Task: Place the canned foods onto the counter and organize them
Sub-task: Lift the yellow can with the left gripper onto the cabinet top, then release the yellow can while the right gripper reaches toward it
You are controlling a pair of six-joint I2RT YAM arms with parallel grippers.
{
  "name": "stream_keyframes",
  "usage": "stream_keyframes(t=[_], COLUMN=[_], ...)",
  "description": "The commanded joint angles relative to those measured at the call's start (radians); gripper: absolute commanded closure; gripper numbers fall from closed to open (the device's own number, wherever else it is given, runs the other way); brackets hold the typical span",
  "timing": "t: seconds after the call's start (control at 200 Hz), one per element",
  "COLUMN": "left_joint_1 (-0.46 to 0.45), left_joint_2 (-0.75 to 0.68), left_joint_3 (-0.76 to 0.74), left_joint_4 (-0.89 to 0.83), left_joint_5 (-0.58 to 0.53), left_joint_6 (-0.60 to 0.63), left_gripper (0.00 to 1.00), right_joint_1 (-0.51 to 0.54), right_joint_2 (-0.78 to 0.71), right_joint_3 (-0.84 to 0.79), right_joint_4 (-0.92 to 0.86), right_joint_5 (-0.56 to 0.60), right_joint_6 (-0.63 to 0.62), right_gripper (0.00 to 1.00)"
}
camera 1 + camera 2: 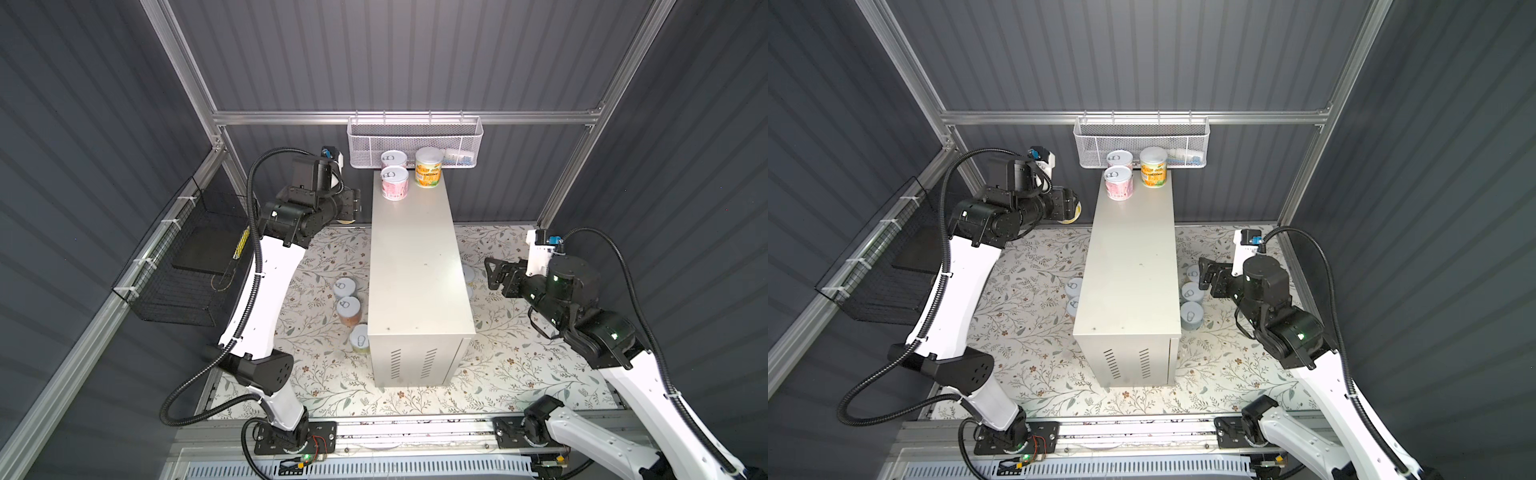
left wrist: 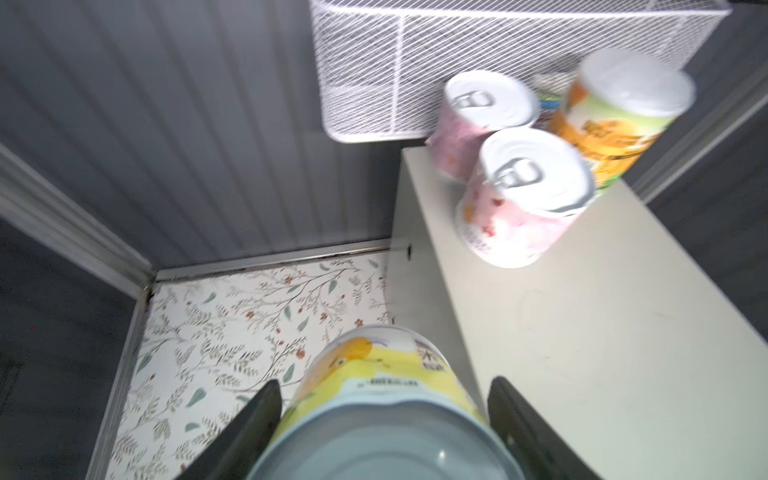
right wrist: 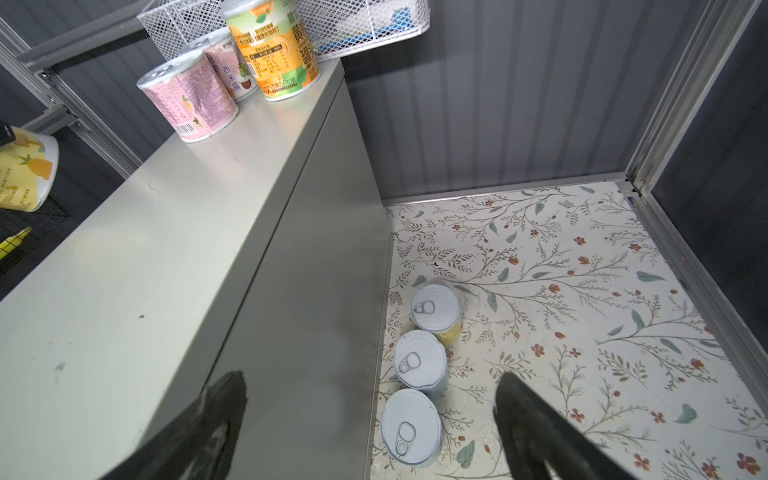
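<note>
Your left jaws clench a yellow-labelled cylindrical metal can, blurred and cut off at its near end, beside the cream-white metal bench. Two pink-labelled cans and an orange-green can stand at its far end. Your right jaws gape, released, near three silver-lidded cans, labels mostly hidden.
</note>
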State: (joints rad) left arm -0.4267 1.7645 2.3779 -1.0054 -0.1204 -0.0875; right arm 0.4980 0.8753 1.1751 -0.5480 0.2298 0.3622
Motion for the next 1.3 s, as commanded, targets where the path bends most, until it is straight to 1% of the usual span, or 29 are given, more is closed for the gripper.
stream_keyframes(t=[0.0,0.065,0.12,0.16,0.235,0.29,0.375,0.425,0.54,0.725,0.745,0.806,0.836,0.851,0.891,0.921,0.956,0.976,0.986,1.011,1.181,1.296], left_joint_1=[-0.092,-0.130,-0.140,-0.145,-0.148,-0.162,-0.203,-0.215,-0.228,-0.236,-0.237,-0.239,-0.239,-0.239,-0.239,-0.239,-0.239,-0.239,-0.239,-0.239,-0.239,-0.238], left_joint_2=[0.056,0.091,0.108,0.109,0.092,0.099,0.144,0.164,0.183,0.206,0.206,0.198,0.194,0.192,0.189,0.189,0.190,0.190,0.191,0.191,0.196,0.156], left_joint_3=[0.188,0.268,0.294,0.279,0.203,0.196,0.262,0.281,0.269,0.252,0.247,0.232,0.227,0.223,0.220,0.221,0.223,0.224,0.224,0.224,0.231,0.207], left_joint_4=[-0.124,-0.147,-0.151,-0.133,-0.062,-0.037,-0.062,-0.062,-0.035,-0.033,-0.027,-0.015,-0.015,0.013,0.024,0.028,0.031,0.032,0.033,0.035,0.068,0.117], left_joint_5=[0.058,0.062,0.104,0.142,0.226,0.265,0.229,0.231,0.238,0.161,0.156,0.150,0.149,0.147,0.143,0.139,0.137,0.136,0.137,0.136,0.142,0.140], left_joint_6=[0.099,0.122,0.122,0.117,0.089,0.077,0.089,0.089,0.079,0.075,0.075,0.074,0.073,0.071,0.071,0.071,0.073,0.074,0.075,0.074,0.077,0.080], left_gripper=[1.00,1.00,1.00,1.00,1.00,1.00,1.00,1.00,1.00,1.00,0.94,0.68,0.50,0.44,0.33,0.21,0.11,0.06,0.02,0.01,0.00,0.00], right_joint_1=[-0.004,-0.004,-0.005,-0.004,-0.004,-0.004,-0.004,-0.003,-0.003,-0.003,-0.005,-0.004,-0.004,-0.003,-0.003,-0.003,-0.003,-0.003,-0.003,-0.004,-0.002,0.009], right_joint_2=[-0.006,-0.007,-0.010,-0.013,-0.019,-0.024,-0.032,-0.033,-0.026,-0.018,-0.016,-0.003,0.006,0.010,0.022,0.031,0.041,0.046,0.048,0.055,0.093,0.150], right_joint_3=[0.016,0.021,0.028,0.032,0.042,0.047,0.055,0.060,0.069,0.074,0.074,0.081,0.085,0.089,0.093,0.098,0.103,0.106,0.106,0.109,0.130,0.187], right_joint_4=[-0.001,-0.004,-0.006,-0.007,-0.009,-0.004,0.006,0.013,0.022,0.049,0.051,0.061,0.064,0.064,0.071,0.077,0.085,0.089,0.089,0.098,0.137,0.131], right_joint_5=[-0.011,-0.014,-0.011,-0.008,0.000,0.011,0.016,0.013,-0.005,-0.022,-0.025,-0.046,-0.056,-0.061,-0.074,-0.082,-0.091,-0.097,-0.100,-0.109,-0.177,-0.235], right_joint_6=[-0.005,-0.008,-0.012,-0.012,-0.017,-0.020,-0.022,-0.020,-0.017,-0.008,-0.006,-0.002,0.002,0.003,0.005,0.007,0.011,0.014,0.016,0.018,0.041,0.029], right_gripper=[0.05,0.05,0.06,0.05,0.05,0.05,0.05,0.05,0.05,0.05,0.05,0.05,0.05,0.05,0.05,0.05,0.05,0.05,0.05,0.05,0.07,0.09])
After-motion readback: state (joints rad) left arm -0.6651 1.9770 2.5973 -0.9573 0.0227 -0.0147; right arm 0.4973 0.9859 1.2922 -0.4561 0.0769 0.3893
